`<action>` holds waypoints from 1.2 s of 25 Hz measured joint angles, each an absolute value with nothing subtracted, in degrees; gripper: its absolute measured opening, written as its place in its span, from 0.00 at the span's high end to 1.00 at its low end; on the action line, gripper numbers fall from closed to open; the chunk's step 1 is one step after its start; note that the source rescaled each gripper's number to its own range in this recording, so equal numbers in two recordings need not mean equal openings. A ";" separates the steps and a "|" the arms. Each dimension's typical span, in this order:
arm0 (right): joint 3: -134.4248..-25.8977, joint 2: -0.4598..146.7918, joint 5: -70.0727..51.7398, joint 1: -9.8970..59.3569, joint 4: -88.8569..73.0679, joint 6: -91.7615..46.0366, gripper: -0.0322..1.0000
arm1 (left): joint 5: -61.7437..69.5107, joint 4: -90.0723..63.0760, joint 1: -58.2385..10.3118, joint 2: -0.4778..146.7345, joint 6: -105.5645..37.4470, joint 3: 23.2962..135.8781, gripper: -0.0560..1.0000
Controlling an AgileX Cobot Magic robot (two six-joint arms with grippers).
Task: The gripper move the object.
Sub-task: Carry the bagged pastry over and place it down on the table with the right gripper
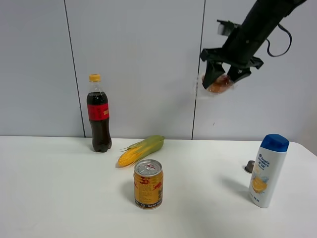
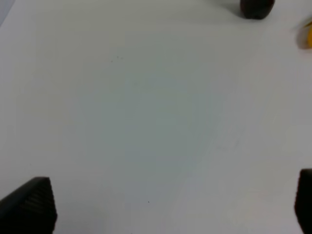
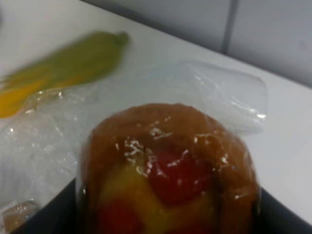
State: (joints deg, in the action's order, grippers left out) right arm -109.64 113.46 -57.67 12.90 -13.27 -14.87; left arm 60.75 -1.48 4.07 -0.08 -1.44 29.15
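Pick-up complete: the right claw (image 1: 223,77) clamps the wrapped muffin (image 1: 219,85) high above the worktop (image 1: 59,198). Remaining, by judgement: set-down and release. The left claw (image 2: 165,204) is spread wide, empty.

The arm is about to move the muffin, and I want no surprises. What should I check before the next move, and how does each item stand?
1. Muffin held by the right gripper: ok, between its fingers, high above the table.
2. Grip firmness: cannot tell; loose wrap sticks out.
3. Bare table to set down on: ok, between the can and the shampoo bottle.
4. Can and shampoo bottle upright: ok.
5. Left gripper free: ok, open, holding nothing.
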 joint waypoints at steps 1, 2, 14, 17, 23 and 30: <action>-109.64 112.07 -57.73 13.94 -14.09 -15.88 0.97 | 60.75 -1.48 4.07 -0.08 -1.44 29.15 0.00; -109.64 110.81 -57.73 15.16 -14.89 -16.96 0.97 | 60.75 -1.48 4.07 -0.08 -1.44 29.15 0.00; -117.62 110.96 -47.72 39.88 -15.84 -22.31 0.97 | 60.75 -1.48 4.07 -0.08 -1.44 29.15 0.00; -117.92 114.03 -43.96 45.82 -15.53 -22.69 0.97 | 60.75 -1.48 4.07 -0.08 -1.44 29.15 0.00; -117.92 123.47 -40.68 51.57 -14.78 -22.75 0.97 | 60.75 -1.48 4.07 -0.08 -1.44 29.15 0.00; -117.92 134.40 -40.76 51.82 -11.86 -22.70 0.97 | 60.75 -1.48 4.07 -0.08 -1.44 29.15 0.00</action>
